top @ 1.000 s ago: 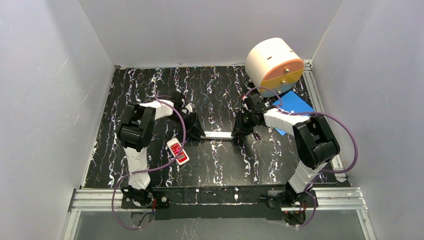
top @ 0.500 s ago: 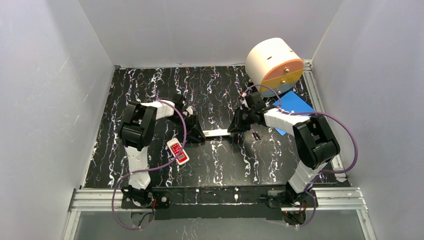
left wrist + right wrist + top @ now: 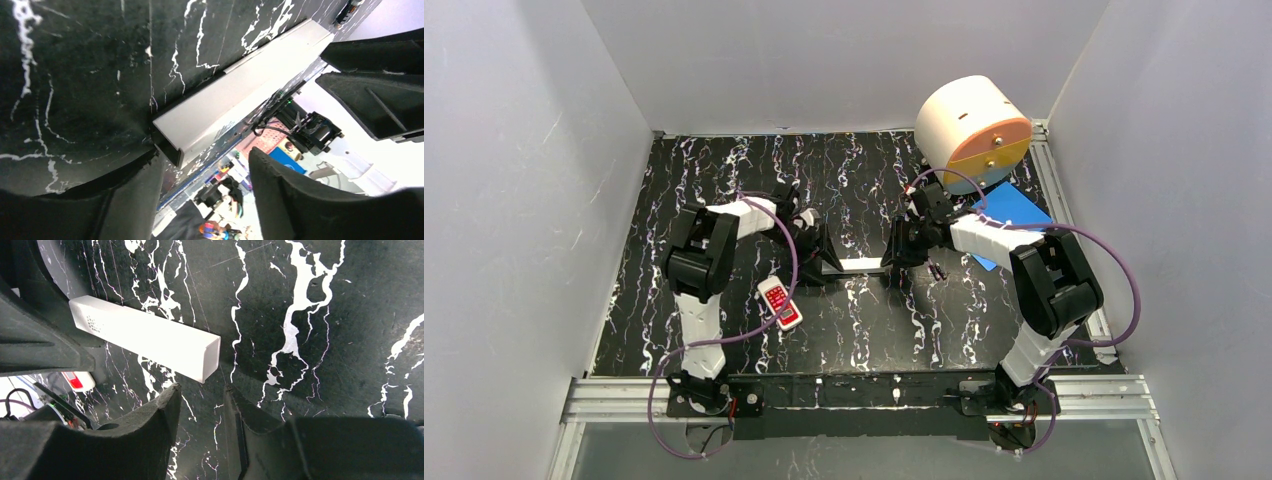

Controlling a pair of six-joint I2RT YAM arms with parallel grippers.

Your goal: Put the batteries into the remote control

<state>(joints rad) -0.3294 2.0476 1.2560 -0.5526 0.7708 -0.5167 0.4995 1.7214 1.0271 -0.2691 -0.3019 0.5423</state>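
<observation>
The remote control (image 3: 861, 266) is a long slim white bar lying flat on the black marbled table between my two grippers. In the left wrist view the remote control (image 3: 240, 90) ends just beyond my left gripper (image 3: 205, 165), which is open, with the bar's end next to one fingertip (image 3: 145, 175). In the right wrist view the remote control (image 3: 145, 337) stops just past my right gripper (image 3: 202, 390), which is open with only table between its fingers. Small dark batteries (image 3: 937, 269) lie beside the right gripper; one battery (image 3: 348, 11) shows beyond the bar's far end.
A shorter white remote with a red button face (image 3: 780, 303) lies near the left arm. A white drum with an orange face (image 3: 972, 135) stands at the back right, next to a blue pad (image 3: 1014, 215). Grey walls enclose the table.
Both grippers have widened their jaws and no longer pinch the bar's ends. The white bar has stayed on the table between them, shifted slightly toward the back.
</observation>
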